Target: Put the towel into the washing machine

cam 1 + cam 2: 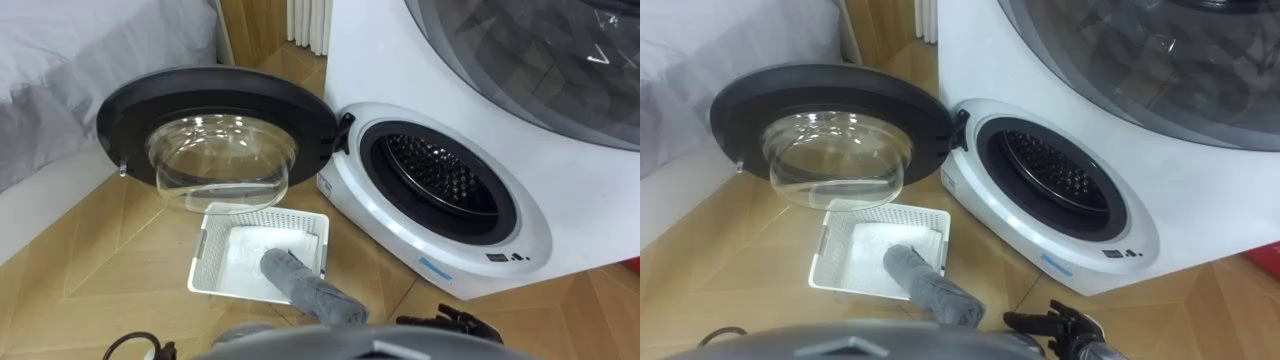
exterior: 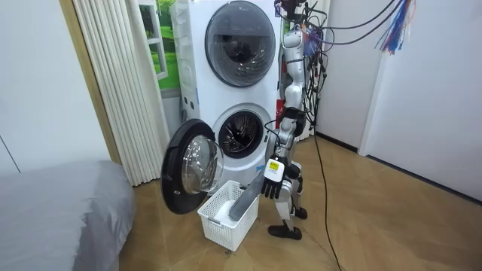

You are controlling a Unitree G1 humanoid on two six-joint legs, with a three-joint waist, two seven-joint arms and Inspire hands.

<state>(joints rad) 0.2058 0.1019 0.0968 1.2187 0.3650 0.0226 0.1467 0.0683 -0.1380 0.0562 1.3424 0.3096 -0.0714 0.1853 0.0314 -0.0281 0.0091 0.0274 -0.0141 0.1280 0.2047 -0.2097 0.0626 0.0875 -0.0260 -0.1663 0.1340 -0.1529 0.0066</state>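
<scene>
Left hand (image 2: 273, 178) looks open near the top end of the grey towel (image 1: 300, 280), down by the robot's hip in the room view. Towel slants from there into the white basket (image 1: 215, 262) on the floor, its lower end lying on a white cloth (image 1: 245, 255) inside. Right hand (image 1: 1052, 324) is loose, fingers spread, holding nothing, near the lower front of the washing machine (image 1: 400, 60). Door (image 1: 215, 100) swung wide, drum (image 1: 445, 175) mouth unobstructed.

Handling, my read: soft, light, floppy; no breakage or slip worry. An end grip leaves a long dangling tail that could snag on the basket rim or door seal. Better to bunch it mid-length, or have the right hand gather the tail before feeding it in.
</scene>
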